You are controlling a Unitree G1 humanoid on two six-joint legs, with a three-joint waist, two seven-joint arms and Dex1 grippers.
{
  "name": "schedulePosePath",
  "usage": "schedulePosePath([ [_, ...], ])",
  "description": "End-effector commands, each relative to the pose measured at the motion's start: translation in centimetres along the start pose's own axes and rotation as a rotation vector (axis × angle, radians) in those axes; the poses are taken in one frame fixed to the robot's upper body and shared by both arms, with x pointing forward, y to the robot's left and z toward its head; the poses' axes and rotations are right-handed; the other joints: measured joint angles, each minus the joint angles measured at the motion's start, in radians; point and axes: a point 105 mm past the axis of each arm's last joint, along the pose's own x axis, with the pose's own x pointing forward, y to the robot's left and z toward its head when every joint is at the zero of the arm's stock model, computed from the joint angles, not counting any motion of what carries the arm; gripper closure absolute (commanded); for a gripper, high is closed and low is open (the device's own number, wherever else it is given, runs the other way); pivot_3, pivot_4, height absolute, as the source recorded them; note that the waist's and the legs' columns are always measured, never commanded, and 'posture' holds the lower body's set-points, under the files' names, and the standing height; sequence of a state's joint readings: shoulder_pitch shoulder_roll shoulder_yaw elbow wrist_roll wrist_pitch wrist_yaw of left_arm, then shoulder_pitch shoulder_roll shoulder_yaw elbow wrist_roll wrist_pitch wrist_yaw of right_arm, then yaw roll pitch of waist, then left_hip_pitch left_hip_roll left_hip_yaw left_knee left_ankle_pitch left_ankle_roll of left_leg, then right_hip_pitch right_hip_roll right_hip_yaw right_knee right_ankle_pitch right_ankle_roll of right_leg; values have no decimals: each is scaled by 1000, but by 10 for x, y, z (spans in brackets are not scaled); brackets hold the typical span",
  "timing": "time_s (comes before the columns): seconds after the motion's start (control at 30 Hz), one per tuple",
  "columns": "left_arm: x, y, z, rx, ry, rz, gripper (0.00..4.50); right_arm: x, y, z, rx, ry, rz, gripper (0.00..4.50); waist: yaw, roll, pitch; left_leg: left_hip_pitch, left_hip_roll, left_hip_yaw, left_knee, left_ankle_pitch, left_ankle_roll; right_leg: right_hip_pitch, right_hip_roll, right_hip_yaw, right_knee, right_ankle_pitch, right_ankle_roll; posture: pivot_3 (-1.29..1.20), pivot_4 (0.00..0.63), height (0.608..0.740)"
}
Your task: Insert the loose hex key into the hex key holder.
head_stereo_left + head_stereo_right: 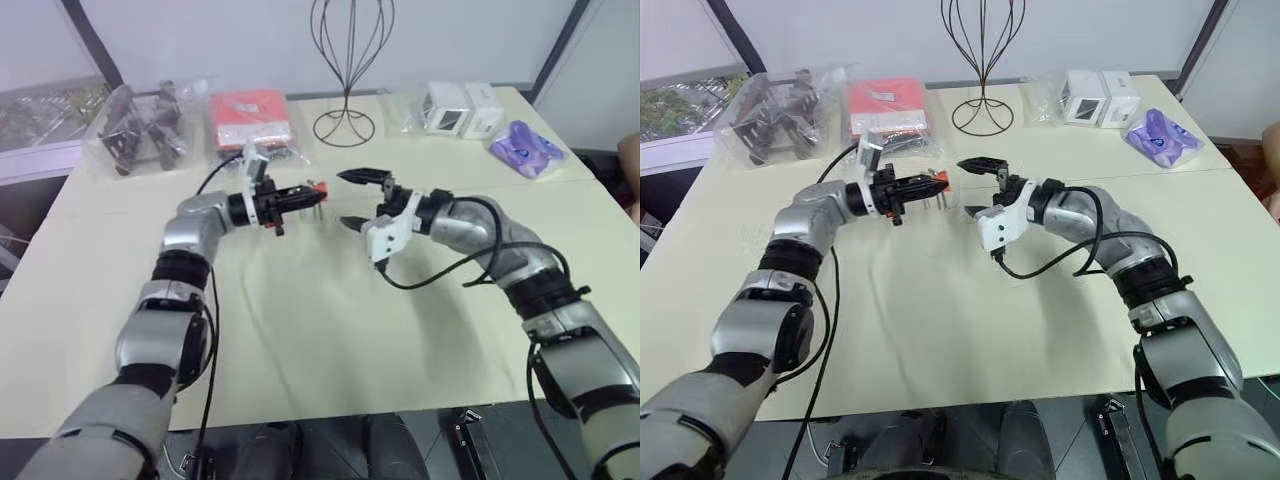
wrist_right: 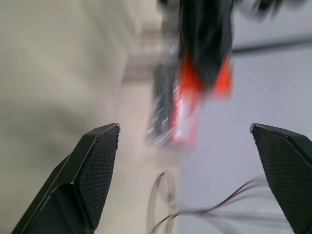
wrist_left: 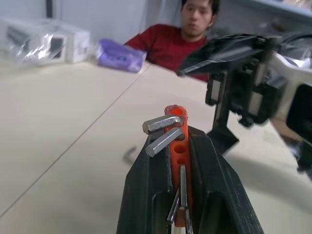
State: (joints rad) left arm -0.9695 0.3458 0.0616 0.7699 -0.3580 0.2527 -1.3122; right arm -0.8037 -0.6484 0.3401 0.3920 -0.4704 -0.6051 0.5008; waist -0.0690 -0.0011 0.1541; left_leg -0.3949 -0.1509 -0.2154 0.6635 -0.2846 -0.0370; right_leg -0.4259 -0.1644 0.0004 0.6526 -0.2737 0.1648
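Note:
My left gripper (image 1: 312,193) is shut on the hex key holder (image 1: 318,188), a small orange-red block held level above the table's middle. In the left wrist view the holder (image 3: 176,141) sits clamped between the two black fingers (image 3: 146,195), with short grey keys sticking out of it. My right gripper (image 1: 343,199) stands open just to the right of the holder, fingertips spread above and below its height and touching nothing. A small grey bent piece (image 3: 129,154), seemingly the loose hex key, lies blurred on the table beyond the holder.
At the table's (image 1: 300,340) far side stand a wire stand (image 1: 347,60), a red packet in a clear bag (image 1: 250,118), a bag of dark parts (image 1: 140,130), white boxes (image 1: 460,108) and a purple item (image 1: 527,148). A person in red (image 3: 170,44) sits beyond the table.

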Motion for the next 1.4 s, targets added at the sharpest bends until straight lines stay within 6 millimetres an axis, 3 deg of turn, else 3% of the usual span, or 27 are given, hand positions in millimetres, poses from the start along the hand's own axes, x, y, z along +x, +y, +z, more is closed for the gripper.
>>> schedulePosePath([
  [0.03, -11, -7, 15, 83, 3, -9, 4500, -12, -14, -12, 230, 78, -62, 71, 1, 0, 0, 0, 0, 0, 0, 0, 0, 0, 0, 0, 0, 0, 0, 0, 150, 740],
  [0.17, -25, -16, 12, 172, 45, 25, 4500, -23, 12, -32, 838, 255, -15, 71, 2, 0, 0, 0, 0, 0, 1, 0, 0, 1, 0, 0, 1, 0, 0, 0, 150, 740],
  [0.23, -30, -20, 12, 243, 68, 58, 4500, -25, 24, -29, 1102, 333, 30, 71, 4, 0, 0, -1, 1, 0, 1, 0, 0, 1, 0, 0, 2, 0, 0, 0, 150, 740],
  [0.43, -40, -39, 8, 353, 158, 77, 4500, -26, 29, -16, 1512, 424, 49, 71, 16, 1, -1, -1, 1, 0, 1, 0, 0, -1, -1, 1, 1, 0, -1, 0, 150, 740],
  [0.6, -44, -46, 5, 351, 158, 119, 4500, -18, 37, -21, 1678, 484, 29, 71, 30, 1, -1, -1, 1, 1, 2, 0, 0, -1, -2, 1, 2, 0, -1, 0, 150, 740],
  [0.87, -43, -51, 1, 316, 122, 166, 4500, 1, 74, -52, 1623, 703, -3, 71, 23, 0, -1, -1, 1, 2, 2, 0, 0, -1, -3, 1, 2, 1, -1, 0, 150, 740],
  [1.07, -41, -53, -6, 295, 109, 189, 4500, 14, 95, -55, 1627, 779, 21, 71, 22, -6, -8, 3, 2, 4, 2, 0, 0, 2, -2, 2, 3, 1, -1, 0, 150, 740],
  [1.17, -41, -54, -11, 285, 108, 195, 4500, 16, 103, -54, 1606, 808, 45, 1380, 23, -10, -12, 4, 2, 4, 2, 0, 0, 3, -2, 2, 3, 1, -1, 0, 150, 740],
  [1.33, -41, -57, -13, 269, 99, 199, 4500, 15, 111, -51, 1599, 837, 81, 4057, 21, -10, -14, 4, 2, 4, 2, 0, 0, 3, -2, 2, 3, 1, -1, 0, 150, 740],
  [1.37, -41, -56, -13, 269, 99, 199, 4500, 15, 112, -51, 1606, 838, 84, 4473, 20, -10, -14, 4, 2, 4, 1, 0, 0, 3, -1, 2, 3, 1, -1, 0, 150, 740],
  [1.4, -40, -56, -13, 269, 97, 201, 4500, 16, 113, -50, 1613, 838, 83, 4473, 21, -11, -14, 4, 2, 4, 1, 0, 0, 3, -1, 2, 3, 1, -1, 0, 150, 740],
])
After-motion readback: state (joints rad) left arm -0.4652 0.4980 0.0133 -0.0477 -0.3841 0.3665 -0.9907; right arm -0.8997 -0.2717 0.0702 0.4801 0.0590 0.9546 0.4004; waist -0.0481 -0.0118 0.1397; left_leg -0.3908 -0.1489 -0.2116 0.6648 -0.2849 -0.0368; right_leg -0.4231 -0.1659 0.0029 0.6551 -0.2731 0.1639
